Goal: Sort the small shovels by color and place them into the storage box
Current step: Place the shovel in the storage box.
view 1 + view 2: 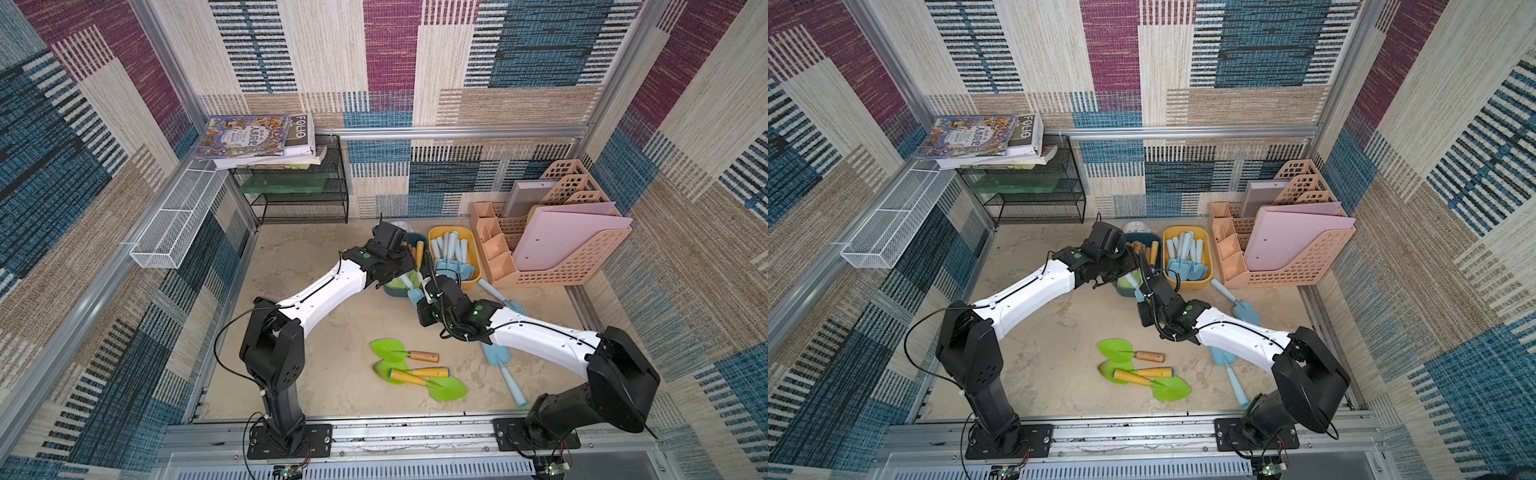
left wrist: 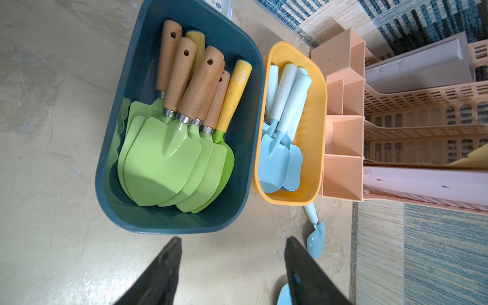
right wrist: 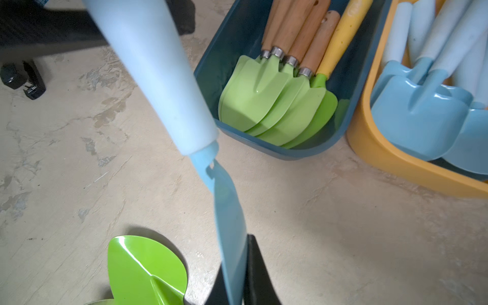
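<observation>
The right jaws are pinching the blade of a pale blue shovel (image 3: pixel 229 216) and holding it above the worktop (image 1: pixel 332 328), its light handle angling up toward the wrist camera. The left jaws are hanging spread apart with nothing between them, just beside the near end of the dark blue box (image 2: pixel 179 227). That box is holding a fanned stack of green shovels (image 2: pixel 163 169), most with wooden handles and two with yellow ones. Right beside it, the yellow box (image 2: pixel 315 148) is carrying the sorted pale blue shovels (image 2: pixel 274 163). Three loose green shovels (image 1: pixel 386 350) are lying together on the worktop between the arms. One loose blue shovel (image 1: pixel 496 355) is lying partly under the right arm. Another blue shovel (image 1: pixel 515 308) is lying near the peach desk organizer (image 1: pixel 582 266).
</observation>
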`<act>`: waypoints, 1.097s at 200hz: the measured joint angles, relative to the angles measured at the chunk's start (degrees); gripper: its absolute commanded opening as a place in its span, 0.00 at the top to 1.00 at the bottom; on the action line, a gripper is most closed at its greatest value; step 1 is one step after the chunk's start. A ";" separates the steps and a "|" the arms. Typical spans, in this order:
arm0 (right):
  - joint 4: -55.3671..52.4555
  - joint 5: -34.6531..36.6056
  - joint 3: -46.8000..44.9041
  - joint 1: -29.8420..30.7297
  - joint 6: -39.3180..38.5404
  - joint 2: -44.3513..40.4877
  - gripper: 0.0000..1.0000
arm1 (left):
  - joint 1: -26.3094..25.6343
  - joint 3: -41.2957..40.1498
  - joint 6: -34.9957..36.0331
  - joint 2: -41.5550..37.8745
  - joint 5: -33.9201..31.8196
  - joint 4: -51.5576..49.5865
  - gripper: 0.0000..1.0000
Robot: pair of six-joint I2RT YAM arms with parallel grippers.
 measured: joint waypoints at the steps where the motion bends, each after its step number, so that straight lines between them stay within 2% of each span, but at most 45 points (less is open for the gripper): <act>1: 0.00 -0.09 0.00 -0.11 -0.04 0.00 1.00 | 0.00 -0.04 0.07 -0.07 -0.02 0.02 0.31; 24: -0.48 -2.08 0.00 -2.60 -0.50 0.33 1.00 | 0.20 -1.25 2.23 -2.32 -0.83 1.38 0.30; 47: -2.29 -4.17 1.07 -6.58 -1.07 0.63 1.00 | 0.57 -4.26 4.85 -6.45 -4.57 2.71 0.30; 86: -5.70 -6.34 6.49 -16.68 -2.49 2.32 1.00 | 2.36 -11.82 8.66 -13.84 -12.59 4.37 0.30; 119: -7.80 -9.46 12.20 -25.79 -2.67 7.43 1.00 | 3.26 -16.68 10.99 -16.17 -16.68 4.59 0.30; 168: -7.96 -16.39 17.33 -32.00 -1.92 13.99 1.00 | 4.22 -19.89 11.47 -16.52 -17.18 4.37 0.30; 219: -4.15 -24.68 15.47 -36.39 3.19 17.77 0.99 | 4.59 -20.28 11.45 -16.39 -16.72 4.31 0.30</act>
